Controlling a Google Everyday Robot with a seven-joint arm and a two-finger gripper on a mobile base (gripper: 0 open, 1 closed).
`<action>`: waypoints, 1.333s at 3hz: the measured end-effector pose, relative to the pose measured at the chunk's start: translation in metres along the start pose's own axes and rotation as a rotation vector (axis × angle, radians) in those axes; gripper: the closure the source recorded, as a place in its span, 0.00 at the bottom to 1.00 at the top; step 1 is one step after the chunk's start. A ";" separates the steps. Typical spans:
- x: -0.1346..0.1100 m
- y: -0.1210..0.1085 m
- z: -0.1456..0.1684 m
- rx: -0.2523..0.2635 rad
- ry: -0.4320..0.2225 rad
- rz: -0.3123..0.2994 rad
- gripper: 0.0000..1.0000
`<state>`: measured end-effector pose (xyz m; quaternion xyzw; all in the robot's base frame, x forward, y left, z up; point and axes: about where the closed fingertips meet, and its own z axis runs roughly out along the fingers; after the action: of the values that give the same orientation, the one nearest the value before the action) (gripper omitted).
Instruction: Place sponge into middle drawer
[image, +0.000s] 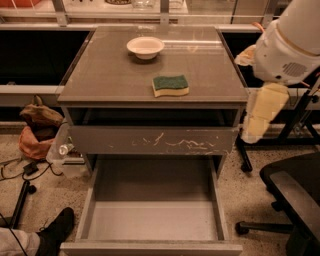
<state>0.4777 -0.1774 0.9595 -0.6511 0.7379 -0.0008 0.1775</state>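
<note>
The sponge (170, 85), dark green on top with a pale yellow body, lies on the cabinet top (110, 75), right of centre and near the front edge. The middle drawer (152, 220) is pulled out wide below, and its grey floor is bare. My gripper (264, 114), pale yellow, hangs at the end of the white arm (292, 40) just off the cabinet's right side. It is higher than the tabletop and apart from the sponge. It holds nothing that I can see.
A white bowl (145, 47) stands at the back of the cabinet top. The closed drawer front with white scratches (152, 140) sits above the open drawer. A black office chair (295, 195) is at the right. A bag (37, 127), cables and a shoe (55, 232) are at the left.
</note>
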 end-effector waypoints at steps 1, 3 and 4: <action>-0.035 -0.029 0.036 -0.037 -0.094 -0.089 0.00; -0.038 -0.039 0.043 -0.023 -0.115 -0.104 0.00; -0.045 -0.073 0.062 0.010 -0.171 -0.134 0.00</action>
<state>0.5682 -0.1312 0.9306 -0.6957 0.6749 0.0394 0.2428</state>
